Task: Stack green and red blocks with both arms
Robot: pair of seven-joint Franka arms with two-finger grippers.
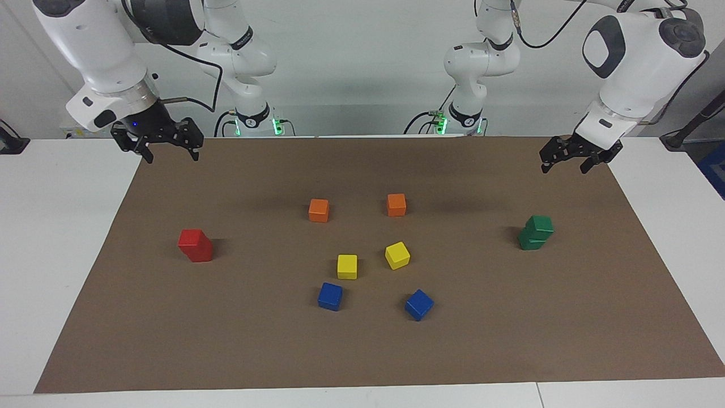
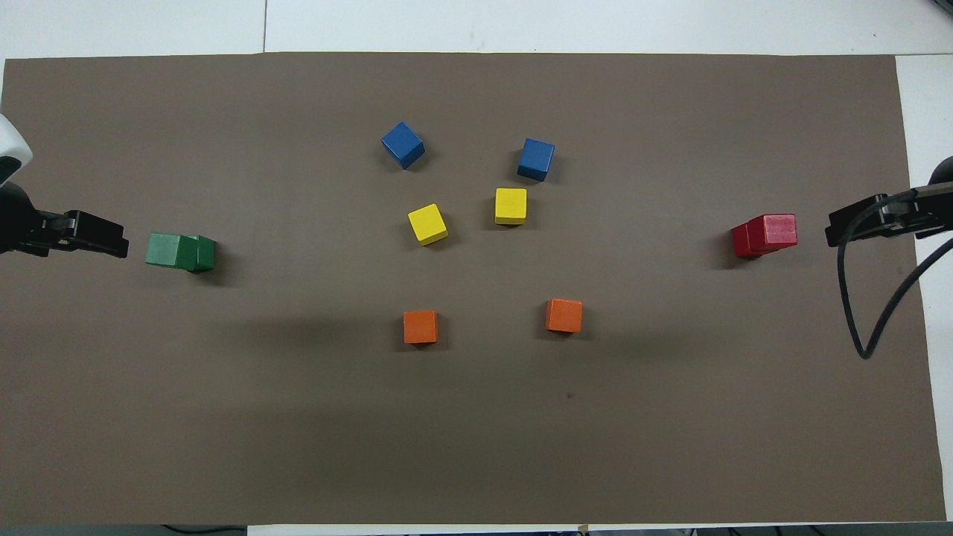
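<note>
Standing in two small stacks, the red blocks (image 1: 195,245) sit toward the right arm's end of the brown mat (image 1: 283,351) and the green blocks (image 1: 535,232) toward the left arm's end. Both grippers hang in the air with fingers spread and hold nothing — the right gripper (image 1: 167,152) over the mat's edge near the red stack, the left gripper (image 1: 566,161) over the mat near the green stack.

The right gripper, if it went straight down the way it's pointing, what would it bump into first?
Probably just the brown mat, near its edge. The right gripper hangs open, pointing down, and nothing lies under it. The red stack sits well away, though depth is hard to judge.
</note>
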